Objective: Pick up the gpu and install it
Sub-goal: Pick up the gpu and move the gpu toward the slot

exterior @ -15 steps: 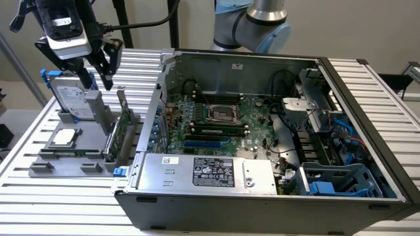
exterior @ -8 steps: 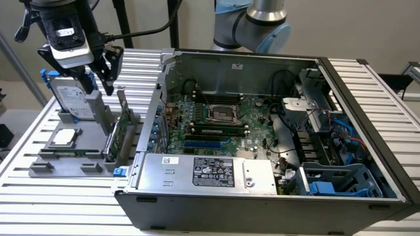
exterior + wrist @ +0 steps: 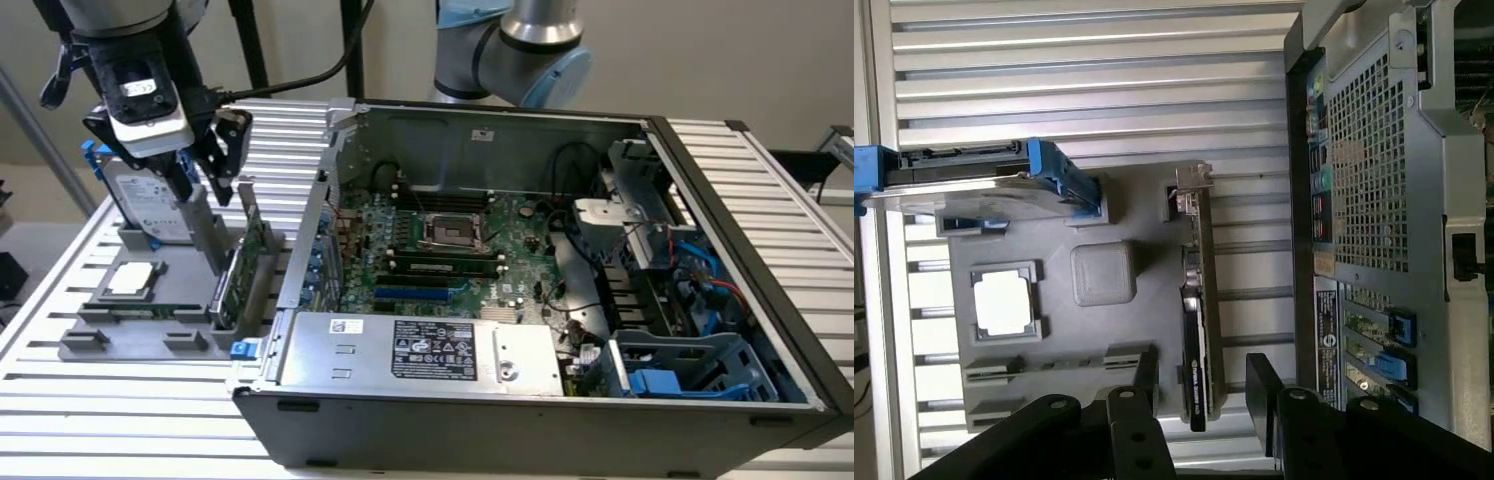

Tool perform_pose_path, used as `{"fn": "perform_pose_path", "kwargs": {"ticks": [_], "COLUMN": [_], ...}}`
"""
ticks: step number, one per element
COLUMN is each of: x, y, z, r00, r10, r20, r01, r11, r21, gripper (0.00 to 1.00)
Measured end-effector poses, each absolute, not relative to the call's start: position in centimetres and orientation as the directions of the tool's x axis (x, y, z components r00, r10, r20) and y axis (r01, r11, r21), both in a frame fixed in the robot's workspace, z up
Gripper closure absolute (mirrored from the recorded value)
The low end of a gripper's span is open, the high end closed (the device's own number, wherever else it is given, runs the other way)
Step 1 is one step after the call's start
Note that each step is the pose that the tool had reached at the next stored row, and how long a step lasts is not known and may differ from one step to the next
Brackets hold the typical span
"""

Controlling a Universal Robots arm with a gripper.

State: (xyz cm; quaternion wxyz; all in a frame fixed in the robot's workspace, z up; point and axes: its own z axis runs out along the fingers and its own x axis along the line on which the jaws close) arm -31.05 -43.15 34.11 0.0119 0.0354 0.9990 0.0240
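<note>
The arm's gripper (image 3: 203, 182) hangs over the grey holder tray (image 3: 134, 342) on the slatted bench (image 3: 120, 425). Its jaws are spread wide and have hold of nothing. In the wrist view the two black fingers (image 3: 1146, 375) stand one on either side of the gpu (image 3: 1199, 320), with a clear gap between each finger and the card; I can't see them touching it.

The gpu (image 3: 248, 275) is not yet picked up. It stands on its long edge in a slot of the tray, with the green board on one face, and from the exterior view it lies toward five o'clock of the gripper and below it. The tray itself sits at nine o'clock of the open computer case (image 3: 534, 425), just beside its wall.

Also on the tray is a silver hard drive with blue rails (image 3: 140, 205), propped upright at about eleven o'clock of the gpu. A small square silver chip (image 3: 130, 280) lies flat at nine o'clock of the card. In the wrist view the hard drive (image 3: 974, 182) and the chip (image 3: 1004, 303) sit on the same grey tray (image 3: 1069, 335), apart from the card, with the bench's ribs (image 3: 1084, 80) beyond.

The case lies on its side with its cover off. The green motherboard (image 3: 454, 250) is exposed in the middle, and a silver power supply with a black label (image 3: 414, 350) lies along the edge at six o'clock. The wrist view catches the case's perforated back panel (image 3: 1374, 150) just beside the tray.
</note>
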Motion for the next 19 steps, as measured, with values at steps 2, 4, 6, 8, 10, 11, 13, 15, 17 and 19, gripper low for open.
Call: {"fn": "perform_pose_path", "kwargs": {"ticks": [2, 4, 6, 8, 10, 11, 13, 15, 17, 19], "x": [-31.1, -31.3, -31.4, -31.5, -31.6, -31.6, -31.7, -31.8, -31.8, -31.9], "y": [-43.2, -43.2, -43.2, -43.2, -43.2, -43.2, -43.2, -43.2, -43.2, -43.2], "z": [33.7, 33.4, 33.0, 32.7, 32.3, 32.1, 31.7, 31.4, 31.0, 30.6], "r00": [-0.997, -0.997, -0.997, -0.997, -0.997, -0.997, -0.997, -0.997, -0.997, -0.997], "r10": [0.071, 0.071, 0.071, 0.071, 0.071, 0.071, 0.071, 0.071, 0.071, 0.071], "r20": [-0.022, -0.022, -0.022, -0.022, -0.022, -0.022, -0.022, -0.022, -0.022, -0.022], "r01": [0.070, 0.070, 0.070, 0.070, 0.070, 0.070, 0.070, 0.070, 0.070, 0.070], "r11": [0.996, 0.996, 0.996, 0.996, 0.996, 0.996, 0.996, 0.996, 0.996, 0.996], "r21": [0.049, 0.049, 0.049, 0.049, 0.049, 0.049, 0.049, 0.049, 0.049, 0.049], "gripper": [0.52, 0.52, 0.52, 0.52, 0.52, 0.52, 0.52, 0.52, 0.52, 0.52]}}
